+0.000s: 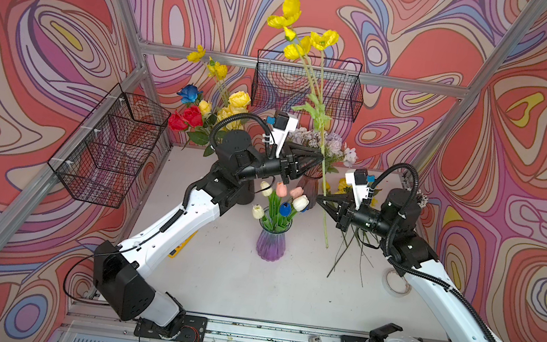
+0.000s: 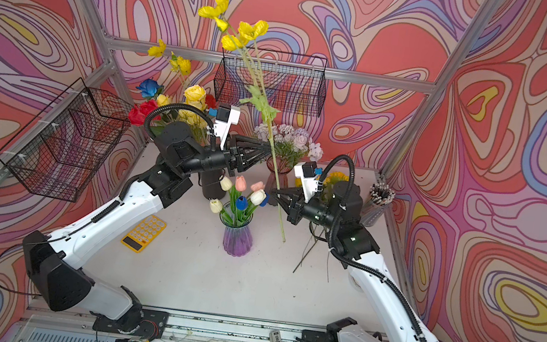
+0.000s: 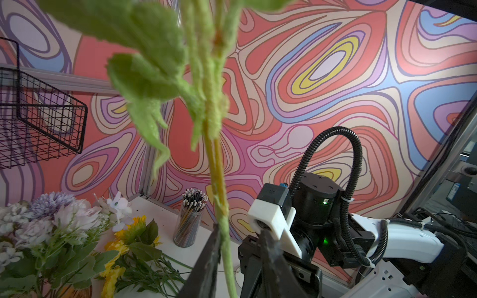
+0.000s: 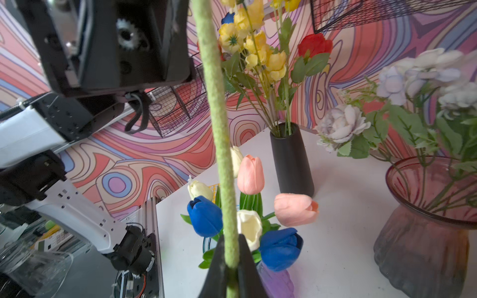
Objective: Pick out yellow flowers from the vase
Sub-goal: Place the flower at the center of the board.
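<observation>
Above the purple vase (image 1: 270, 244) of tulips, and a little toward the robot's right of it, a long yellow flower stem (image 1: 316, 110) (image 2: 262, 103) stands nearly upright in the air, outside every vase, with its blooms far higher than the tulips. The right pincer (image 1: 319, 197) (image 4: 231, 240) is clamped on the stem at about tulip height, both fingers pressed against the fuzzy green stalk. Higher up, beyond the purple vase, the left pincer (image 1: 321, 157) (image 3: 240, 229) has its fingers parted around the same stem, which runs along one finger and stays clear of the other. More yellow blooms (image 4: 258, 46) stand in a black vase (image 4: 291, 160) behind the purple vase toward the robot's left, among red and blue roses. On the bench (image 1: 230, 289) to the robot's right of the purple vase, past a pink glass vase (image 4: 423, 232) of pale flowers, other yellow flowers (image 3: 121, 247) lie flat.
</observation>
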Controlling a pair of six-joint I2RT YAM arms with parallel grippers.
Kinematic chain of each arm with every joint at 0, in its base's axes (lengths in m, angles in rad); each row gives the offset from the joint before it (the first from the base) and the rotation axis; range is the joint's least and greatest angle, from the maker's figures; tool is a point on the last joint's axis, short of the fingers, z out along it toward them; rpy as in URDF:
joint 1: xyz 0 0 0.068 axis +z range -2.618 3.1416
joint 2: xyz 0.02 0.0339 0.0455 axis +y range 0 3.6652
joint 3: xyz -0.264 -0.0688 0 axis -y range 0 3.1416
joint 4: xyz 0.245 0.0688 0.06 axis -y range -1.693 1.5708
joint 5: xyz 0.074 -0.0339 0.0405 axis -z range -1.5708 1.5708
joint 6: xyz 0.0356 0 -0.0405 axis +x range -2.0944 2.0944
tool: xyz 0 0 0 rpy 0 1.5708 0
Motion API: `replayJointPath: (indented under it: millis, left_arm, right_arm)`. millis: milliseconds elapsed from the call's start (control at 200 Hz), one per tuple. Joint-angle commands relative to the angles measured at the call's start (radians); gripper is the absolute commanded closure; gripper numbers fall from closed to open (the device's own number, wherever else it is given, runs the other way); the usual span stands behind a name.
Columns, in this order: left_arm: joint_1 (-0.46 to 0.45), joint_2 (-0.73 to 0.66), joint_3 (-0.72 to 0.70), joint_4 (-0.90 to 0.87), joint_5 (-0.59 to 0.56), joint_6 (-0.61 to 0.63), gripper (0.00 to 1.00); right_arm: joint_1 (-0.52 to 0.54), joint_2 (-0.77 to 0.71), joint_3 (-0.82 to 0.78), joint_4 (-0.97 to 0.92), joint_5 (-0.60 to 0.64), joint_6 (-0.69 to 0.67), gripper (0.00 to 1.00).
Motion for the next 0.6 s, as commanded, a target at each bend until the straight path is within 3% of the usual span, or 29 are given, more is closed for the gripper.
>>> replayJointPath:
  millis: [0,115,596]
  left_arm:
    - [-0.003,-0.086,-0.031,-0.062,-0.071,0.09,0.48]
    - [0.0,-0.153,-0.085,-0.103,-0.145,0.149,0.37]
    - [0.003,-0.4,-0.238,-0.431,-0.507,0.381,0.3]
  right_arm:
    - [-0.003,-0.032,-0.001,0.009,0.146,0.037,1.0]
    - [-0.005,-0.049,0.002,-0.046,0.28,0.026,1.0]
    - [-0.008,-0.122,-0.04,-0.338,0.863,0.073,1.0]
